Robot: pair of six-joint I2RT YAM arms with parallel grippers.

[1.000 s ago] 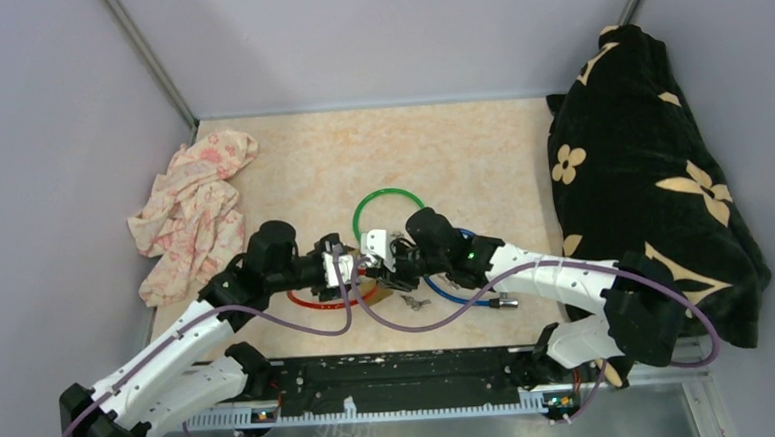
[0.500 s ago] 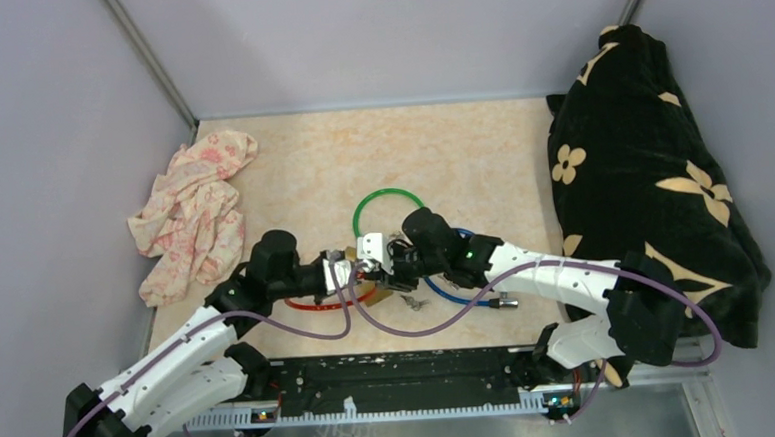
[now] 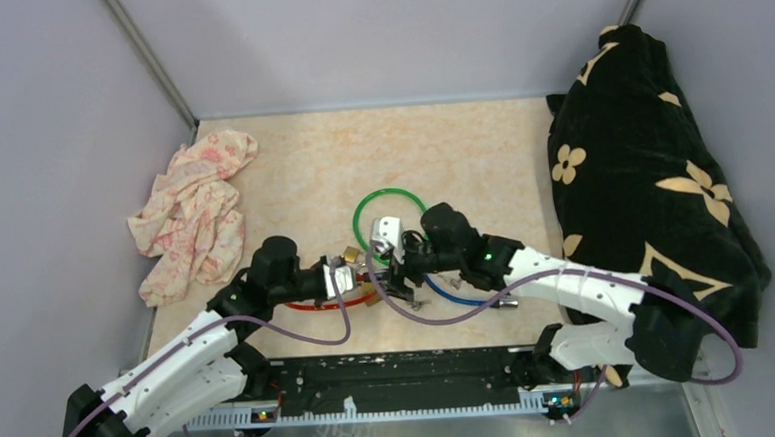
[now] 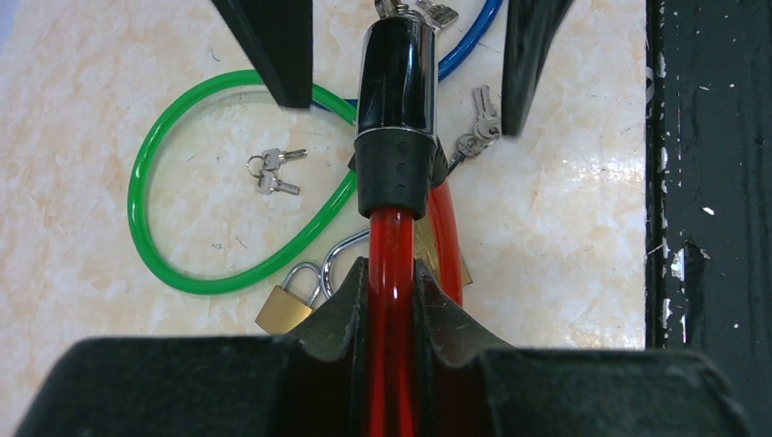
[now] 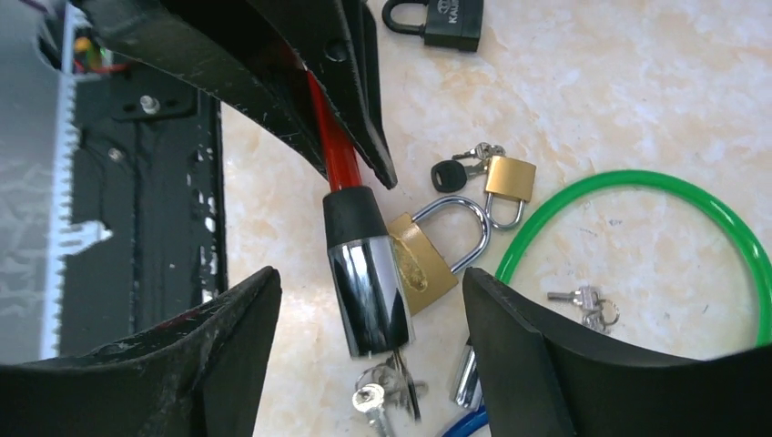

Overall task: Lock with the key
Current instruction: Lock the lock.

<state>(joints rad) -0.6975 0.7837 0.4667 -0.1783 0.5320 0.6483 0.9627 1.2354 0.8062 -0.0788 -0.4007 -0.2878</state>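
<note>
Your left jaws are clenched on the glossy red cable (image 4: 393,273), just behind the black dimpled collar of its round chrome lock barrel (image 4: 398,73). Your right jaws stand released, one on either side of that barrel, touching nothing. A bunch of small silver keys (image 5: 382,399) sits at the barrel's tip. Beside it on the mottled beige worktop (image 3: 460,155) lies a square brass padlock (image 5: 421,264). Beyond it lies a smooth green cable loop (image 4: 155,246).
</note>
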